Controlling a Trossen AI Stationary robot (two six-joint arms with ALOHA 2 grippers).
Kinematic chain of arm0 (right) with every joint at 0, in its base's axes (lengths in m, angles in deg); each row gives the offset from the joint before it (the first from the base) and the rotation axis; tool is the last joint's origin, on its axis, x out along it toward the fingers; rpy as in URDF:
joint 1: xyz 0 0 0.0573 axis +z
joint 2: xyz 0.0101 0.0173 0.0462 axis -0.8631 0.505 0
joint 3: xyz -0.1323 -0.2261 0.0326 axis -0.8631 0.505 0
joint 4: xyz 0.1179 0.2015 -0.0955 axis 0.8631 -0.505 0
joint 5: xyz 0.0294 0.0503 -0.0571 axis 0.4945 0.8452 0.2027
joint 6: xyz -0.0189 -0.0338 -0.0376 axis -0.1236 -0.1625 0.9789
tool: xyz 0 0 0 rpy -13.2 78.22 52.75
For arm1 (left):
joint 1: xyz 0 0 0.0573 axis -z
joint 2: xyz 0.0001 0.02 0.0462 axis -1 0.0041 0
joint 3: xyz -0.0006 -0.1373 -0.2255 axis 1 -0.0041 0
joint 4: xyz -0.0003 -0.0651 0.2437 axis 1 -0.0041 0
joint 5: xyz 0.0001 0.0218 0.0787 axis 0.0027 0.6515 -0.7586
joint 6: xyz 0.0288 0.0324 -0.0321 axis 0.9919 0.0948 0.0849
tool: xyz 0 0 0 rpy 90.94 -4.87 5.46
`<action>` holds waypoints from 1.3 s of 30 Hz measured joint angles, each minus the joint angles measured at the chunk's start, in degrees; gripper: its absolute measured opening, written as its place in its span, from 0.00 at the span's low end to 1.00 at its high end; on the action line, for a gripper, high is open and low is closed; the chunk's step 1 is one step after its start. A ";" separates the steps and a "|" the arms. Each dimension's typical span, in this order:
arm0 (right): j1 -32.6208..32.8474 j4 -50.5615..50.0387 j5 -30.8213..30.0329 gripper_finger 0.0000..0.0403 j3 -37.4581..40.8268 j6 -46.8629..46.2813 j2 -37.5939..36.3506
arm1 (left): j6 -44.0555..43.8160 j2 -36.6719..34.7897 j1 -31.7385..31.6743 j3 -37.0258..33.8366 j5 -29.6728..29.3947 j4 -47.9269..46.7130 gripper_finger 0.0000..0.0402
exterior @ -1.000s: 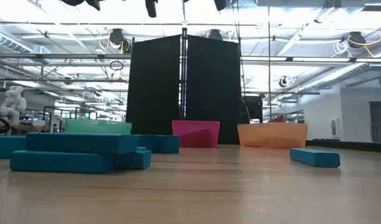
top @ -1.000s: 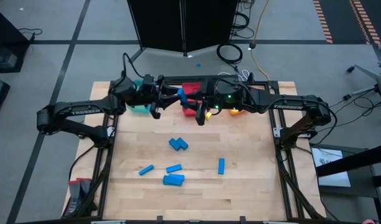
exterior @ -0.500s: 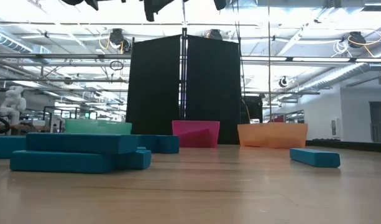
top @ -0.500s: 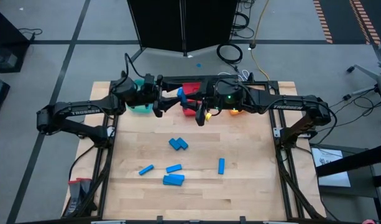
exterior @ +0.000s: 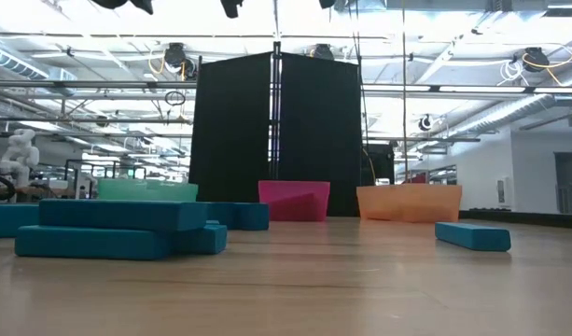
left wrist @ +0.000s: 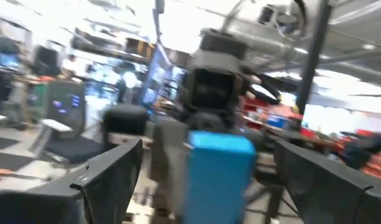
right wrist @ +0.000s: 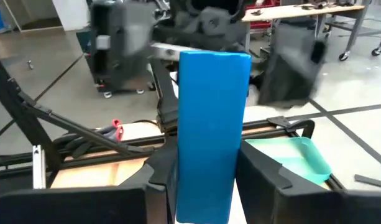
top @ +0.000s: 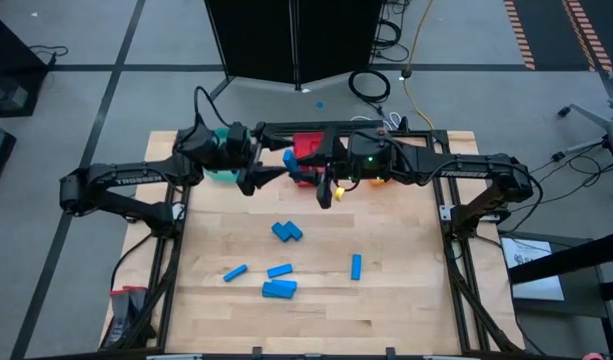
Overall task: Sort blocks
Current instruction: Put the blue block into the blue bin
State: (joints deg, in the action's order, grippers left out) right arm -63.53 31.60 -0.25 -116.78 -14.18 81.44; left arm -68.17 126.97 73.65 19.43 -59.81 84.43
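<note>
A blue block hangs in the air over the far part of the table, with my right gripper shut on it; in the high view the right gripper is in front of the red bin. My left gripper faces it from the left. It is open, and in its wrist view the left gripper has a finger on each side of the blue block without touching it. Several more blue blocks lie flat in the middle of the table. My right gripper pinches the blue block between its two fingers, one on each narrow side near one end. The fingers come roughly level from the table's right side. The rest of the block sticks out past them toward the left gripper, clear of the table.
A teal bin, the red bin and an orange bin stand in a row along the table's far edge. A single blue block lies to the right of the loose group. The wooden table shows bare wood at the near right.
My left gripper has opened and let go of the blue block, staying in place over the far part of the table. The block remains in my right gripper, which has kept still.
</note>
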 joint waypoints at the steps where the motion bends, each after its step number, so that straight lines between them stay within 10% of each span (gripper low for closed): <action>1: -0.01 0.07 -0.22 0.26 0.00 0.07 0.00 | 0.00 0.04 0.31 0.00 0.53 -0.17 0.91; 22: -0.13 1.82 1.80 0.26 0.02 0.09 0.00 | -0.02 1.85 1.14 0.02 0.15 3.00 0.90; 39: -0.15 1.85 1.78 0.26 0.04 0.31 0.00 | 1.37 1.83 1.12 0.02 0.80 2.85 0.45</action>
State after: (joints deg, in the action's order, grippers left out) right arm -63.68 33.45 1.53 -116.73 -13.87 81.44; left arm -66.81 128.80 74.77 19.45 -59.00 87.28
